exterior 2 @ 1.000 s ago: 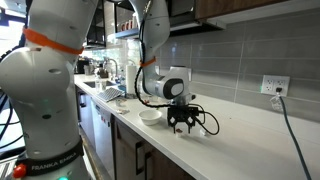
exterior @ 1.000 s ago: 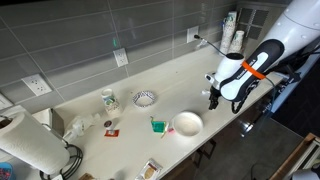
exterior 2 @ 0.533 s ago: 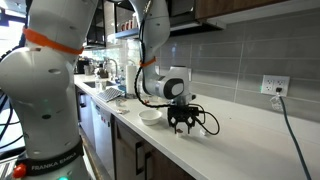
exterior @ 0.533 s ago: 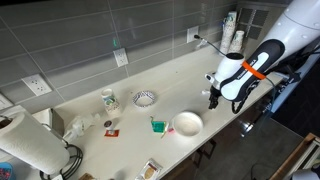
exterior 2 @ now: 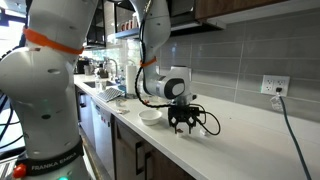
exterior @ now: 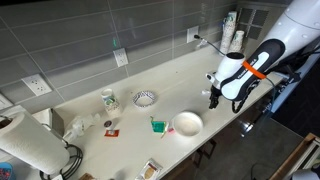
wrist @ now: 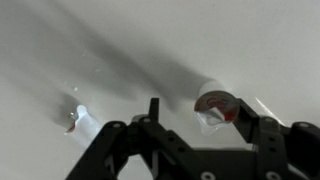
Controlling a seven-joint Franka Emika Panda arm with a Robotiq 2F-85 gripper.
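Over the front edge of the counter (exterior: 170, 75), near the white bowl (exterior: 187, 123): finds the pincer (exterior: 213, 99) hanging low, fingers spread wide, gripping nothing. In the wrist view, shows a small round red-and-white thing (wrist: 212, 102) lying on the counter just ahead of the pincer, close to one finger, untouched. Places a green object (exterior: 157, 125) on the bowl's far side, then a patterned bowl (exterior: 145, 98) and a cup (exterior: 109, 100), well apart from the pincer.

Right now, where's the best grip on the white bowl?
Probably its rim, from above: the white bowl sits upright, mouth up, and looks too wide to span. Pinch the rim arc nearest the open gripper, one finger inside.
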